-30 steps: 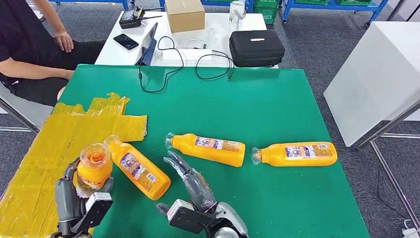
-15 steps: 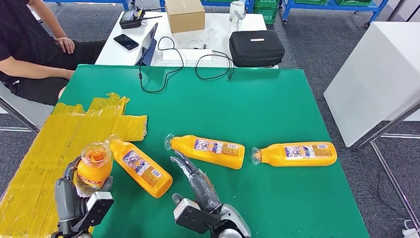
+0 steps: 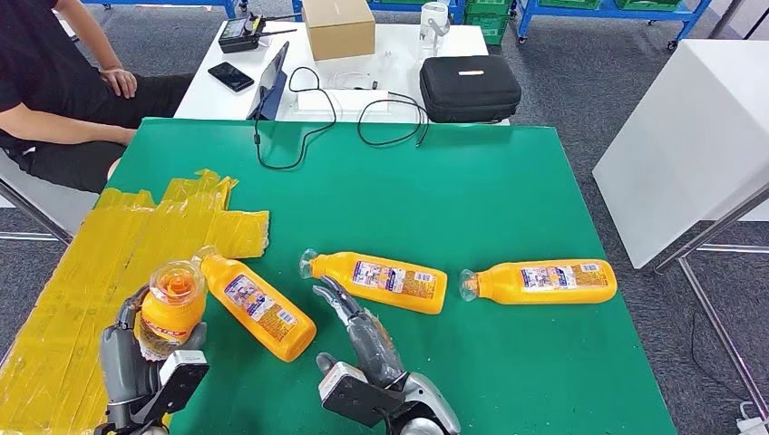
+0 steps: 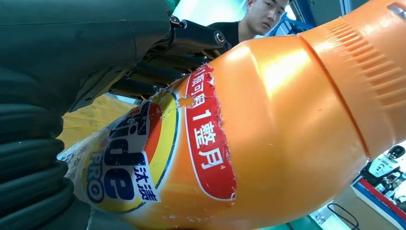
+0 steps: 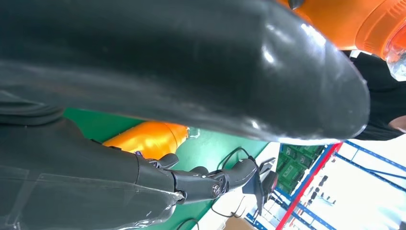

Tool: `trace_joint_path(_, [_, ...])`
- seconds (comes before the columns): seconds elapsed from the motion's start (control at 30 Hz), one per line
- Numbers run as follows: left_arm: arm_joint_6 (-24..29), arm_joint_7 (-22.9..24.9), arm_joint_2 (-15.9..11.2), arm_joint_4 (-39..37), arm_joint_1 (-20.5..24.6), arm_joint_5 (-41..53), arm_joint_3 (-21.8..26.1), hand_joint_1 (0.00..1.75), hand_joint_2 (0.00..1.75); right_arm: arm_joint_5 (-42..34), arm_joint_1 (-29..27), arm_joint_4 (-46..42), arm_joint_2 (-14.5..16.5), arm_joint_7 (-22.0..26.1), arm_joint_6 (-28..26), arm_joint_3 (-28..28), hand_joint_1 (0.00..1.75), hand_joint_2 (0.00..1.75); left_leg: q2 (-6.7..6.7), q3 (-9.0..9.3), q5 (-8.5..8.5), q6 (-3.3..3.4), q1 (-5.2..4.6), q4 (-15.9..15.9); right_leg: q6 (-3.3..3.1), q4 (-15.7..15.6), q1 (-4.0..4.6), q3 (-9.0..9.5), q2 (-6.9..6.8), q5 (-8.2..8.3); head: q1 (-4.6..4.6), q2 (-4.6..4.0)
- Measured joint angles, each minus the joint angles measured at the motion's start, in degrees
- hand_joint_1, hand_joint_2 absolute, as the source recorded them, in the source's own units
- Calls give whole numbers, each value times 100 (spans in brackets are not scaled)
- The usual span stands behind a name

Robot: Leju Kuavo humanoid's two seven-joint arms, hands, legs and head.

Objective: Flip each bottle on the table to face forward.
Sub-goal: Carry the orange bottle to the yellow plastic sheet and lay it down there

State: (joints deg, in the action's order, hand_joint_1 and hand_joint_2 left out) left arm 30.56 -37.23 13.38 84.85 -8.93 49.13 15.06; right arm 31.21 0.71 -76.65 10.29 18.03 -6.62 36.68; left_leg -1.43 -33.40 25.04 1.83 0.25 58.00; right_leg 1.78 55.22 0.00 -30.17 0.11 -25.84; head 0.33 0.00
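Four orange detergent bottles are on or over the green table [image 3: 453,190]. My left hand [image 3: 127,364] grips one bottle [image 3: 172,308] upright at the front left, cap up; its blue and red label [image 4: 158,158] is close in the left wrist view. A second bottle [image 3: 258,308] lies slanted right beside it. The middle bottle [image 3: 381,281] and the right bottle [image 3: 544,281] lie on their sides with labels up. My right hand [image 3: 363,340] is open, its fingers [image 3: 328,297] stretched toward the middle bottle's neck end, just short of it.
Crumpled yellow tape sheeting [image 3: 118,245] covers the table's left part. A black cable [image 3: 299,136] trails over the far edge. Behind stand a white desk with a black case [image 3: 470,88] and a cardboard box [image 3: 337,25]. A seated person [image 3: 45,82] is at the far left.
The middle bottle has rolled slightly toward me, showing more label. My right hand has shifted a little right and back. The left hand and its bottle have stayed put.
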Motion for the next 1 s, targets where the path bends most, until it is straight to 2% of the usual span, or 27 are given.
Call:
trace_joint_path(0.23, [28, -6, -4, -3, 0, 8, -2, 175, 175, -2, 0, 0, 0, 3, -1, 0, 0, 0, 0, 0, 0, 0, 0, 0, 0, 0, 0, 0, 0, 0, 1, 0])
trace_joint_path(0.47, [294, -44, -10, -35, -2, 156, -27, 175, 175, -18, 0, 1, -5, 17, -49, 2, 0, 0, 0, 0, 0, 0, 0, 0, 0, 0, 0, -1, 0, 0, 2, 0])
trace_joint_path(0.63, [849, 80, -48, -110, -4, 1044, -42, 175, 175, -38, 2, 20, -8, 20, -85, 2, 0, 0, 0, -3, 0, 0, 0, 0, 0, 0, 0, -3, 0, 0, 1, 0])
trace_joint_path(0.73, [925, -78, -46, -103, -2, 1518, 63, 175, 175, -77, 5, 53, -9, 20, -84, 2, 0, 0, 4, -5, 0, 0, 1, 0, 0, 1, 0, -5, 1, 0, 1, 0])
trace_joint_path(1.0, [949, -267, -25, 274, -96, 1146, 267, 175, 175, -139, 9, 140, -9, 27, -65, 2, 0, 0, 3, -14, 0, 0, 1, 0, 0, 1, 0, -14, 1, -1, 1, 0])
